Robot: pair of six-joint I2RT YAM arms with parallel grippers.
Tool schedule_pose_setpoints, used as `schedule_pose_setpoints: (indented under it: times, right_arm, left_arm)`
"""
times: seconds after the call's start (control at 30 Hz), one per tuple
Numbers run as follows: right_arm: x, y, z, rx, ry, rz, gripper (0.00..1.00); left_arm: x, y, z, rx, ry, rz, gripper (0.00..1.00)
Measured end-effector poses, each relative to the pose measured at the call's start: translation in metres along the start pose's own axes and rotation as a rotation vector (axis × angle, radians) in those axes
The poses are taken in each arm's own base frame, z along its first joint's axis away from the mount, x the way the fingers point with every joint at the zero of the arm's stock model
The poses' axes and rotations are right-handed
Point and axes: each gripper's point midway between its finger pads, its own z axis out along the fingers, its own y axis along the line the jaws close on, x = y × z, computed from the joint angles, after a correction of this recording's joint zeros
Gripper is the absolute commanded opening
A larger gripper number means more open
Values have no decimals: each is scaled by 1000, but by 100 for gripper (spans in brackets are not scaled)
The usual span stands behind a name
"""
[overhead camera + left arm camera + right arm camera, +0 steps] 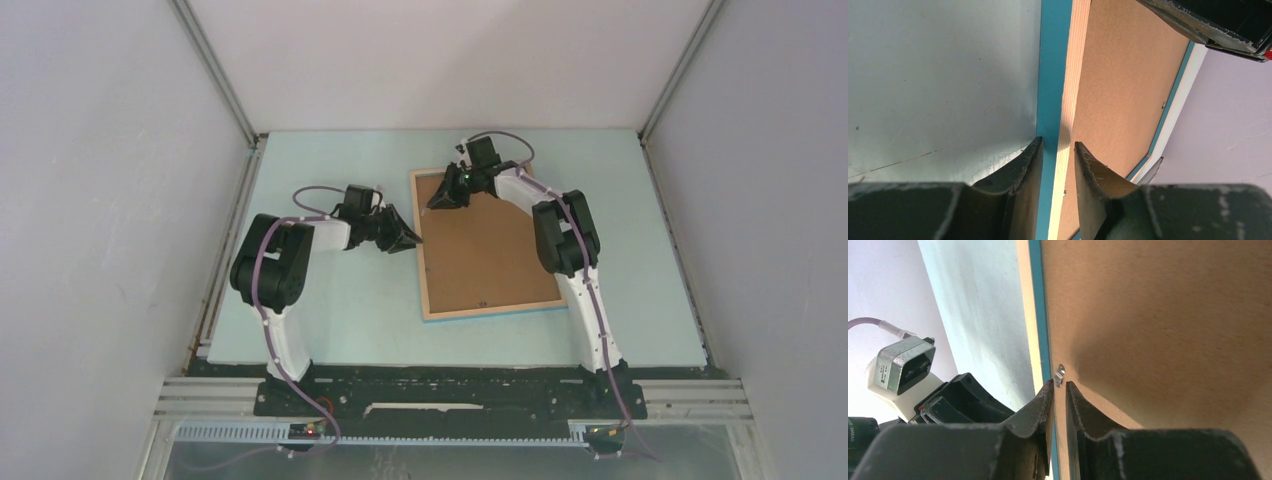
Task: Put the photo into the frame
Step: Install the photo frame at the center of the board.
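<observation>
Along the left rail of the frame [490, 309], my left gripper [404, 238] stands narrow. One finger is on the turquoise outer edge and the other over the brown board just inside, not yet clamped on that rail as far as I can judge. At the far left corner my right gripper [441, 197] is narrower, its tips either side of a small metal tab [1059, 375] at the rail's inner edge. Whether it truly pinches I cannot tell. The frame lies face down on the pale tabletop [330, 310], with the brown backing board [495, 245] uppermost. The photo shows in none of my views.

My worries:
- **Slipping grip:** the painted edge looks smooth and the rail is slim, so a shallow grip could slip off.
- **Missing the tab:** the tab is tiny, shiny and bent, and my blunt, scuffed tips could skate past it and score the board.
- **Uneven pull:** if my two arms pull unevenly, the light frame may twist or slide on the slick tabletop.

The board is matt, finely speckled and fibrous, stiff and flat. The wood shows pale, straight grain.
</observation>
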Motion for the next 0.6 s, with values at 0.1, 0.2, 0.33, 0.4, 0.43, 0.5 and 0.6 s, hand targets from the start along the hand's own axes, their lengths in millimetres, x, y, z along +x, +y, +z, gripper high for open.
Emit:
schedule_pose_setpoints:
  times: [0.1,0.2,0.33,0.4,0.43,0.5,0.6]
  right_arm:
    - [1,-5,-2,7,3,11,22]
    - [5,-9,-1,9,11,25,21]
    - [8,-4,2,-4,14,25,18]
    - [12,-1,5,-8,19,25,16]
    - [14,0,7,-7,23,27,14]
    - [19,3,10,-7,30,31,12]
    - [22,4,12,-9,33,36,12]
  left_arm:
    - [-1,-1,0,4,-4,3,33]
    - [-1,-1,0,6,-5,4,33]
    - [-1,-2,0,10,-5,5,31]
    - [-1,-2,0,10,-4,4,31]
    - [-1,-2,0,10,-5,5,31]
    - [-1,-2,0,10,-5,4,30]
    - [-2,-3,0,13,-5,5,30]
